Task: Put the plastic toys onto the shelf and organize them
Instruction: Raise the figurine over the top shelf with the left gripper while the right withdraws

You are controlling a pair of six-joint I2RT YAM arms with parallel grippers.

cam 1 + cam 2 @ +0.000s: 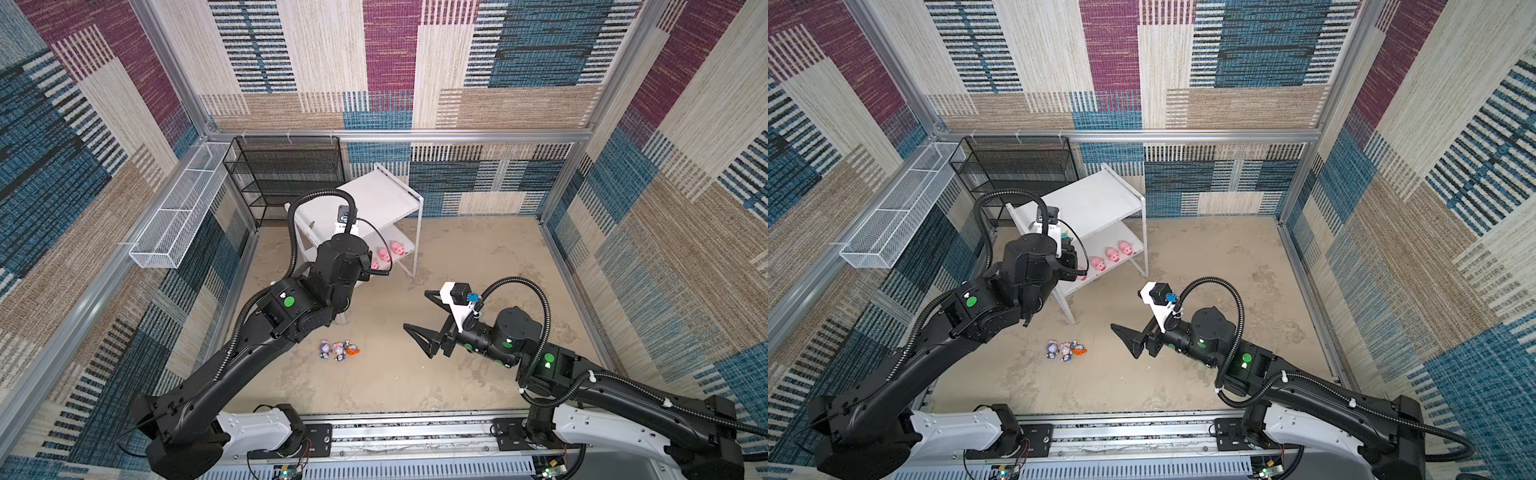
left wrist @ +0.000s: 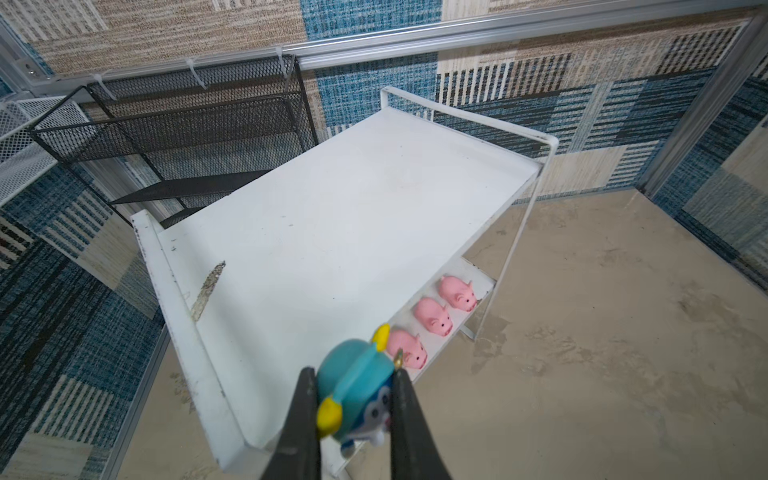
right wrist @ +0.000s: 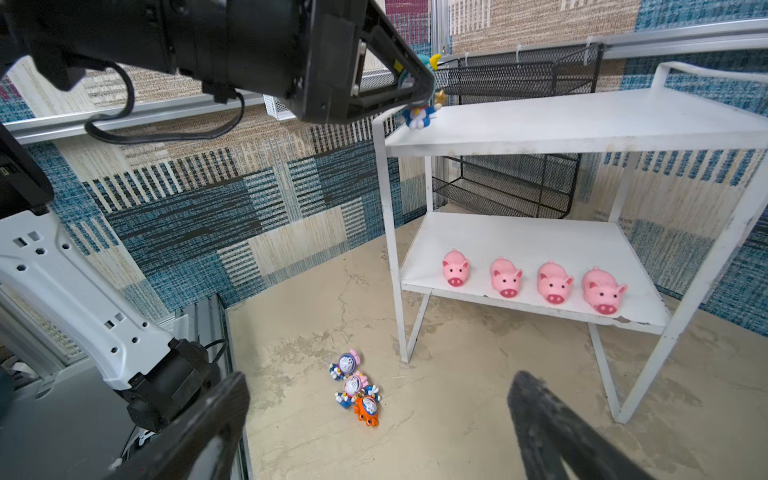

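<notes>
The left gripper (image 2: 354, 380) is clamping its two dark, tapering fingers onto the blue-hooded figurine (image 2: 353, 368), a smooth, rounded plastic toy with a turquoise hood, yellow tips and a white-blue face. It is hanging at one end of the shelf (image 3: 540, 133), over the top board. In the right wrist view its feet are sitting level with that board, though I cannot tell whether they are touching it.

The shelf is showing as white painted metal: two flat, solid boards on thin tube legs, with a scuffed streak on the upper surface. The lower board is carrying the pink pigs (image 3: 505, 277). There are four of them, glossy and plump, standing side by side near the front edge with snouts facing out.

On the mottled beige floor (image 3: 478, 374), three toys are lying in a tight, touching cluster: the purple-hooded figurine (image 3: 347, 363), the pink-hooded figurine (image 3: 355, 386) and the orange-hooded figurine (image 3: 368, 409).

The right gripper (image 1: 415, 310) is hovering above the floor, well apart from the shelf, with jaws spread wide and gripping nothing.

Behind the shelf the black mesh rack (image 2: 187, 108) is standing against the back wall. The long white wire basket (image 1: 174, 216) is running along the side wall.
</notes>
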